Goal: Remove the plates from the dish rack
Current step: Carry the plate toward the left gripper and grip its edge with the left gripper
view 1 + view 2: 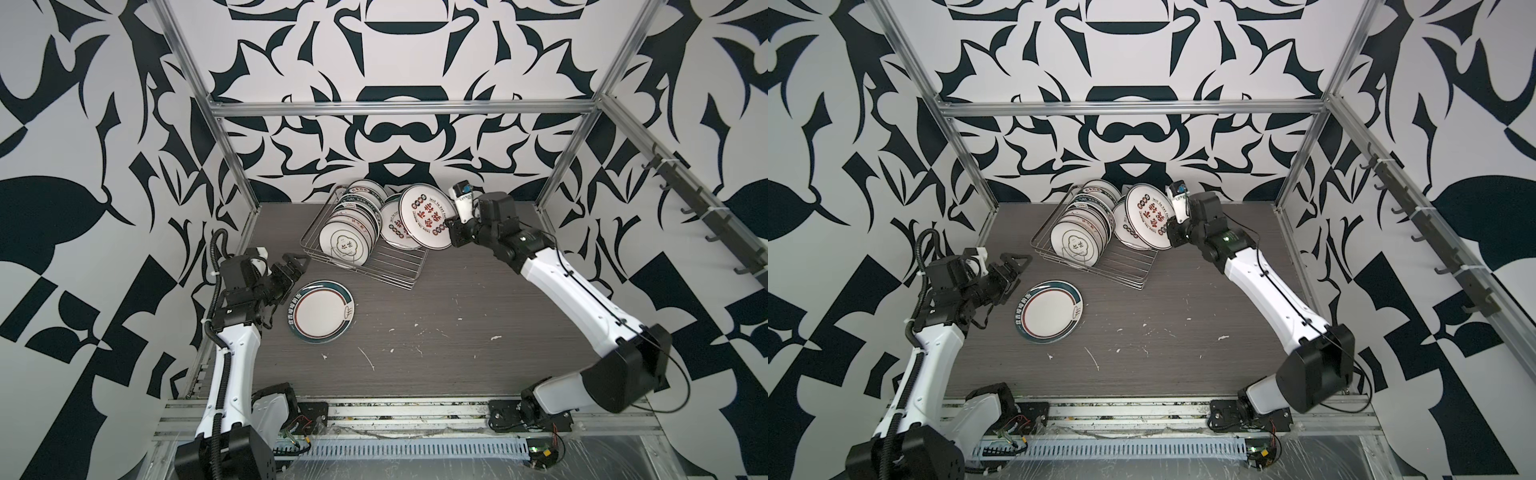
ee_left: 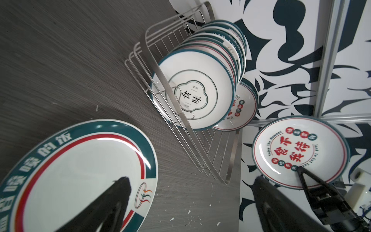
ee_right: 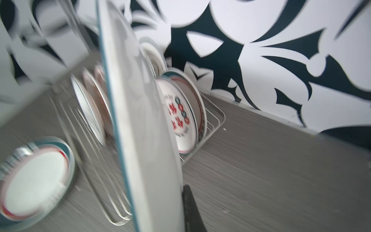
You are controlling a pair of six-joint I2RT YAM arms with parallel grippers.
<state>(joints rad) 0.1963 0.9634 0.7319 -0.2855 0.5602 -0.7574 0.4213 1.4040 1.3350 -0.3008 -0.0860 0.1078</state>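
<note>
Right wrist view blurred, held plate [image 3: 140, 120] cropped top and bottom; rear plates [image 1: 365, 192] overlap, prints mostly hidden.

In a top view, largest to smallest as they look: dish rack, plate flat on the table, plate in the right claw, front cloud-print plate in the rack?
1. dish rack
2-3. flat plate and held plate: near alike; the held one is likely raised nearer the camera, so unranked
4. cloud-print plate

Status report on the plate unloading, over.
Right pincer shut on red-lettered plate, aloft beside dish rack. Left pincer open by flat plate on table. Nothing in the way.
</note>
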